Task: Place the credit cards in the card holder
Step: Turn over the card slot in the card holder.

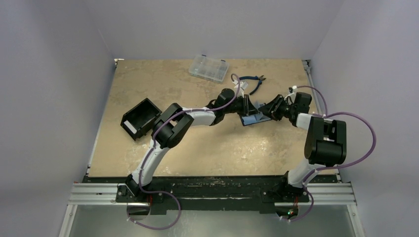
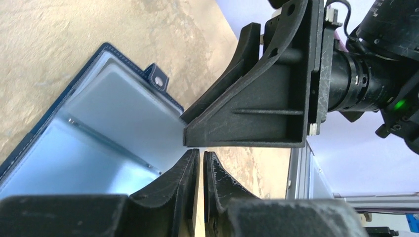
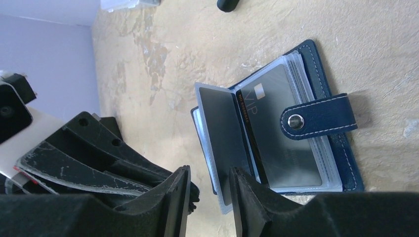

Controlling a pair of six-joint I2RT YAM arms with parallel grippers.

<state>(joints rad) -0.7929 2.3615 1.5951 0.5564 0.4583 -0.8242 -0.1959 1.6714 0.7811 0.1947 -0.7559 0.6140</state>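
Right gripper (image 3: 210,174) is standing partly spread at the lower centre of the right wrist view. The lower end of a raised clear leaf (image 3: 222,195) of the card holder (image 3: 343,158) is showing in the gap between its jaws; whether either pad is touching the leaf I cannot tell. The holder is lying open on the table (image 3: 163,59), centre-right in that frame, with its long axis running top to bottom on a slight lean. The leaf is lining up with that axis, so the jaws are straddling its thin side. One grey card (image 3: 217,133) is sitting inside that leaf, and the dark-striped card (image 3: 269,118) is lying in the stack to its right, under the snap tab (image 3: 318,117). Left gripper (image 2: 199,154), at the bottom centre of its own view, is showing its fingers pressed almost together, leaving a slit with nothing visibly pinched. The holder's sleeves are spreading to its left. From above, the holder is sitting between both grippers. The right one is looking nearer the leaf, so the next move is probably falling to it.
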